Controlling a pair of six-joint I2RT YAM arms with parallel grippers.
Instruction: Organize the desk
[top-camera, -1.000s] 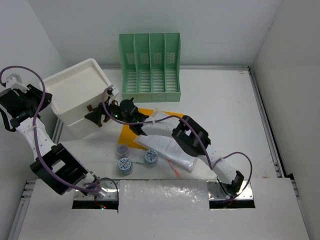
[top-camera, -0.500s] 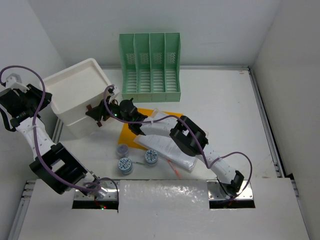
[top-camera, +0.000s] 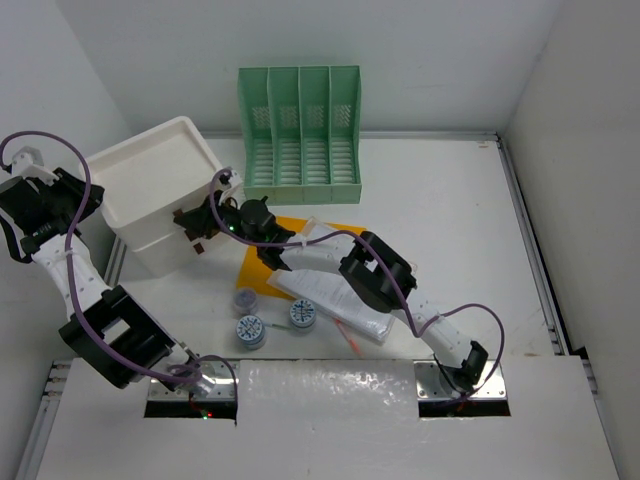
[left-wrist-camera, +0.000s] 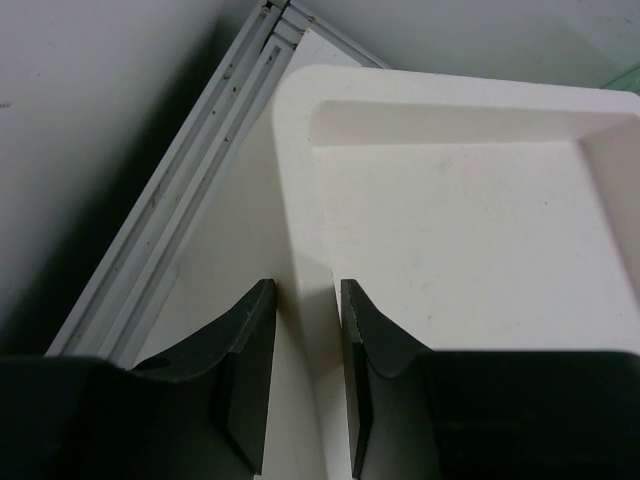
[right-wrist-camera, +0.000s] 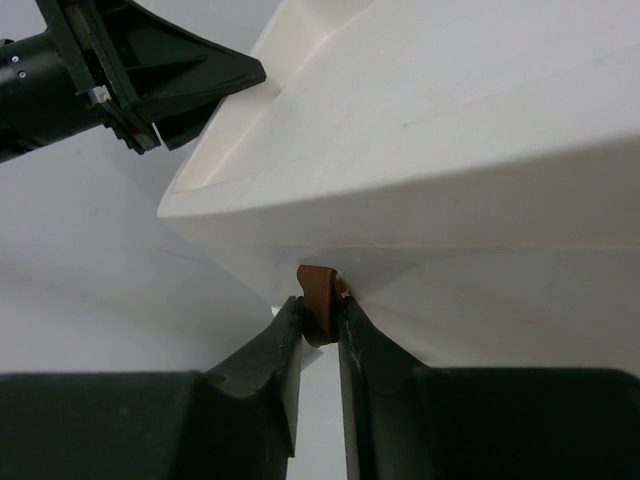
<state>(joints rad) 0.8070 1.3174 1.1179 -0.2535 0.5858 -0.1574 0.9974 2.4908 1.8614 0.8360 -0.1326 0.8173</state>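
The desk (top-camera: 450, 220) is a white tabletop with metal rails. A white drawer box (top-camera: 160, 190) stands at its back left. My left gripper (top-camera: 88, 197) is at the box's left edge, and in the left wrist view my left gripper (left-wrist-camera: 305, 335) is shut on the rim of the box (left-wrist-camera: 450, 220). My right gripper (top-camera: 197, 230) is at the box's front face. In the right wrist view my right gripper (right-wrist-camera: 318, 318) is shut on a small brown pull tab (right-wrist-camera: 316, 288) on the front of the box (right-wrist-camera: 450, 180).
A green file organizer (top-camera: 300, 135) stands at the back. An orange folder (top-camera: 290, 230) and a white paper packet (top-camera: 335, 300) lie under my right arm. Three small round containers (top-camera: 250, 330) and a thin red pen (top-camera: 345, 335) are near the front.
The right gripper's jaws have closed from wide apart onto the brown tab, edging slightly toward the box. The left arm has not moved.
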